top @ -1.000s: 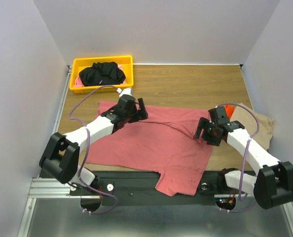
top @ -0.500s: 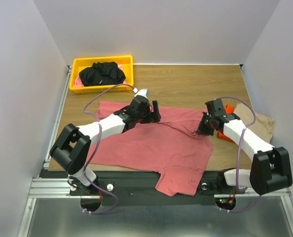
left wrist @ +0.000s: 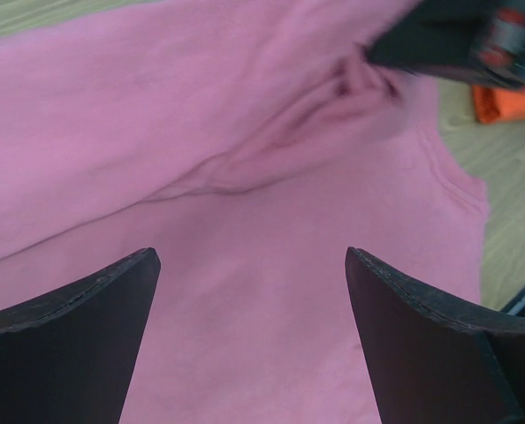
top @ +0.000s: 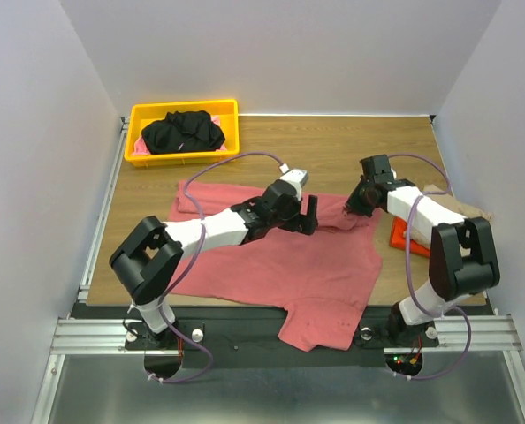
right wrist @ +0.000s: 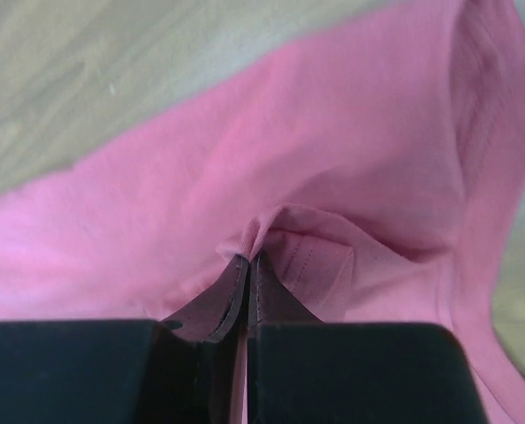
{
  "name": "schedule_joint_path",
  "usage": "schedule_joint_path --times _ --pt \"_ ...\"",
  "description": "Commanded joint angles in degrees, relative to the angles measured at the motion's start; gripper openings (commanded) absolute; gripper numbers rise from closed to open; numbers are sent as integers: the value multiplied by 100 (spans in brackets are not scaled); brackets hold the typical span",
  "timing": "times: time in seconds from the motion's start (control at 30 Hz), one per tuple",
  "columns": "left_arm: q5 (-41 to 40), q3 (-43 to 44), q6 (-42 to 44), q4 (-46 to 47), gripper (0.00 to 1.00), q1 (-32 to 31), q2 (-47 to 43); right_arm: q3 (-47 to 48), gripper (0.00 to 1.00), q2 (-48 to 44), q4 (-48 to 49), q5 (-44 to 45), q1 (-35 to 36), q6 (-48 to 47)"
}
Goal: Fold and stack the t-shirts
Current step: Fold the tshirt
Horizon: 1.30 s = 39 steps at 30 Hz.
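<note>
1. Right gripper is pinched tight on the 2 o'clock corner of the dusty-red t-shirt, which lies spread across the table.
2. Left gripper is wide open and empty above the cloth.
3. That shallow pinch could slip under pull.

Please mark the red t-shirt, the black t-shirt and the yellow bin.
red t-shirt (top: 280, 265): top view, middle of its body.
black t-shirt (top: 181, 131): top view, its middle.
yellow bin (top: 148, 160): top view, near wall.

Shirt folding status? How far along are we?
Done: the tan shirt folded and stacked on the orange one at the right edge. In hand: right gripper shut on a pinch of the dusty-red shirt, which lies spread out; left gripper open above it. Left: folding it and the shirts in the yellow bin, then stacking.
</note>
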Motion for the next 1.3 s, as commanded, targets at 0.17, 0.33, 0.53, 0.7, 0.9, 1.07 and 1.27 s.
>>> schedule_joint_path --times 0.17,0.33,0.53,0.7,0.9,1.07,1.27 --pt "83 1037 407 190 97 -469 835 569 0 747 711 -328 -392 290" --pt "-5 1494 381 14 87 -654 1275 508 0 765 807 -575 -463 220" --pt "-515 2162 354 -355 79 -838 1925 279 0 694 895 -716 -463 149" --pt "-910 2575 276 -531 75 -935 2330 112 0 624 948 -751 -463 96" --pt "-1323 3032 267 -881 61 -1023 2787 -2 0 598 957 -733 -480 44" --pt "-1657 3419 232 -1313 47 -1050 3121 -64 0 571 975 -794 -489 9" --pt "-1780 3358 188 -1419 33 -1102 3095 -143 0 527 975 -803 -489 -35"
